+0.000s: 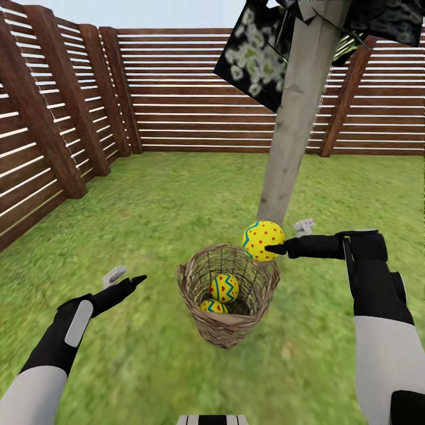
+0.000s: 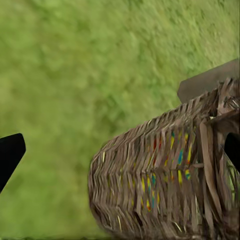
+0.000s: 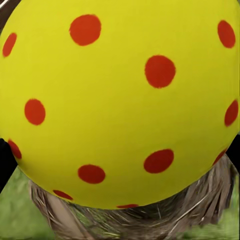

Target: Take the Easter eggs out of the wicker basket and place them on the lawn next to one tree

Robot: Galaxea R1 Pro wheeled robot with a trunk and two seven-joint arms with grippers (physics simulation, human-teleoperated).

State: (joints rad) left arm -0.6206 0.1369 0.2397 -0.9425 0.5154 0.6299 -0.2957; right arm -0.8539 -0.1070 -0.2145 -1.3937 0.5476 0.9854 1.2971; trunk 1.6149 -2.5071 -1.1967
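My right gripper (image 1: 276, 246) is shut on one Easter egg (image 1: 262, 240), yellow with red dots, held just above the far right rim of the wicker basket (image 1: 227, 330). In the right wrist view this egg (image 3: 120, 100) looms close with the basket (image 3: 150, 222) beneath it. Two more eggs (image 1: 224, 287) (image 1: 213, 306) lie inside the basket. The pale trunk of the tree (image 1: 295, 130) rises right behind the basket. To the basket's left my left gripper (image 1: 127, 276) hangs open and empty over the lawn (image 1: 147, 200); its wrist view shows the basket's woven side (image 2: 165, 180) and a black fingertip (image 2: 10, 155).
A dark brown slatted wooden fence (image 1: 195, 88) closes the lawn at the back and along the left side (image 1: 41, 130). Dark leaves (image 1: 254, 53) hang from the tree's crown overhead. Open grass stretches left and right of the trunk.
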